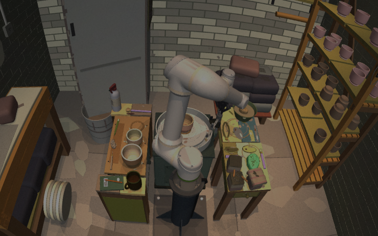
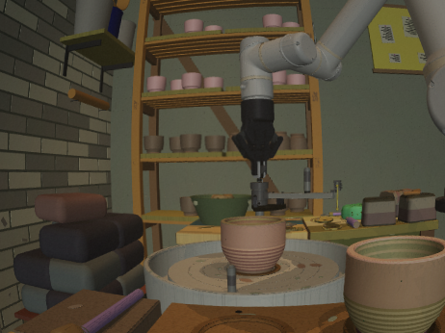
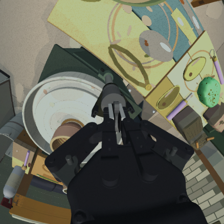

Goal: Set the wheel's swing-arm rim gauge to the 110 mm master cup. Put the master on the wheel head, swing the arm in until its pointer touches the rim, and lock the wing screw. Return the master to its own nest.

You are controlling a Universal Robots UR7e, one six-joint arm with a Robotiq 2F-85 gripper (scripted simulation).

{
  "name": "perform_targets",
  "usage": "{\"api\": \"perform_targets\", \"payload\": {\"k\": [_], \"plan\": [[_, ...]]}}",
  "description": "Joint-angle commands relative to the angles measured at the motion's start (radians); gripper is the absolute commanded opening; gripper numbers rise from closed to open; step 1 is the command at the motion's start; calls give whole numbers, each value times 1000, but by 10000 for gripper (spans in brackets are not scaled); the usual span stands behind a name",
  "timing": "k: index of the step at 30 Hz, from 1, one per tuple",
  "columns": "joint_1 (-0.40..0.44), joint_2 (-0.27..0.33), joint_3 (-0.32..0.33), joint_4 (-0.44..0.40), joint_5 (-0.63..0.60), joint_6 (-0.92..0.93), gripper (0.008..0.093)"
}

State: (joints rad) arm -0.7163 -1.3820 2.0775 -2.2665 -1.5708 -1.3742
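Note:
The swing arm's pivot is partly hidden behind my fingers in the wrist camera; its wing screw (image 3: 117,120) (image 2: 260,169) is gripped in my closed gripper (image 3: 116,110) (image 2: 260,170), which points straight down over the pivot block (image 2: 259,196) at the wheel's far right edge. The grey gauge arm (image 2: 301,196) runs from that block off to the right, away from the cup. A pinkish ribbed master cup (image 2: 253,244) (image 1: 187,123) (image 3: 65,133) stands upright on the wheel head (image 2: 245,271), inside the pale splash pan (image 1: 183,128).
The right-hand table (image 1: 243,156) holds clay blocks, a green sponge (image 1: 253,161) and a green bowl (image 2: 220,207). On the left board stand two more master cups (image 1: 134,136) (image 1: 131,155) beside an empty nest ring (image 1: 137,125). Stacked clay bags (image 2: 77,246) lie behind the wheel.

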Motion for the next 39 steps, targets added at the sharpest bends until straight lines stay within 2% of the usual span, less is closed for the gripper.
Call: {"api": "perform_targets", "payload": {"k": [1,14,39], "plan": [[0,0,0,-1,0,0,120],[0,0,0,-1,0,0,380],[0,-10,-7,16,0,0,380]]}}
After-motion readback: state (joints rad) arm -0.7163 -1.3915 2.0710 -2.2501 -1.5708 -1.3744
